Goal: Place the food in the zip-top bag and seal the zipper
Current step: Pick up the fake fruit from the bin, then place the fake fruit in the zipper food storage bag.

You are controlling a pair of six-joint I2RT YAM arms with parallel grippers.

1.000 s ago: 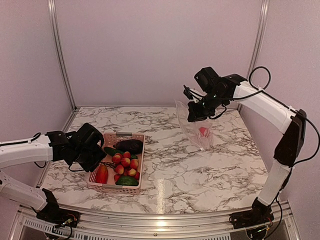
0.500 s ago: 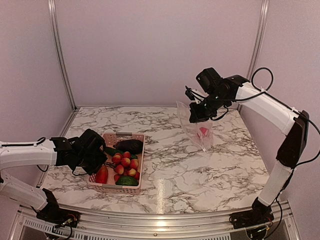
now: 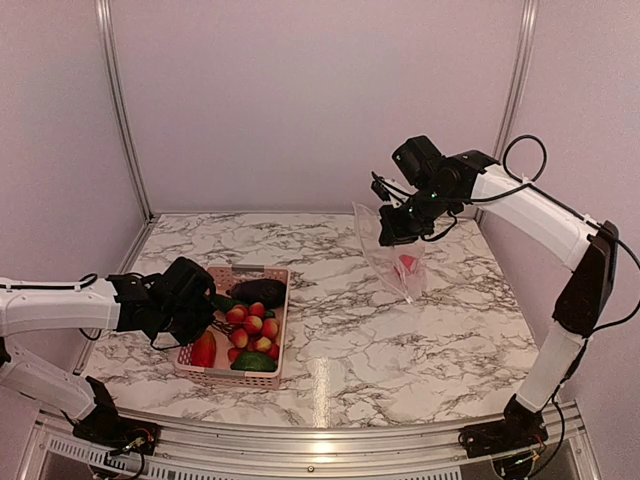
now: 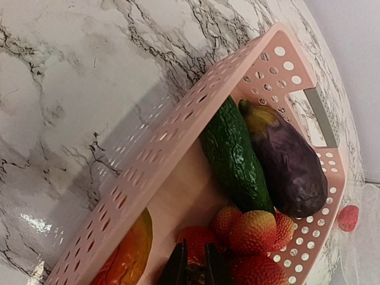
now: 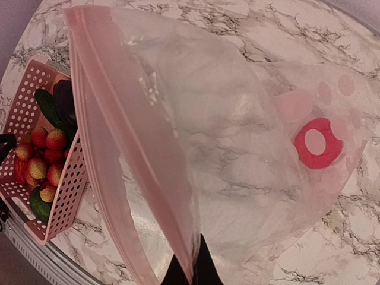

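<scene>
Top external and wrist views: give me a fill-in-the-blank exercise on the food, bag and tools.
1. The right tool pinches the zip-top bag by its pale pink ____.
2. The left tool reaches into the pink ____, where the eggplant lies beside a cucumber.
3. The bag holds one ____ piece.
Missing: zipper; basket; red.

Top view high, rear; wrist views close, downward; all share basket [image 3: 248, 270].
</scene>
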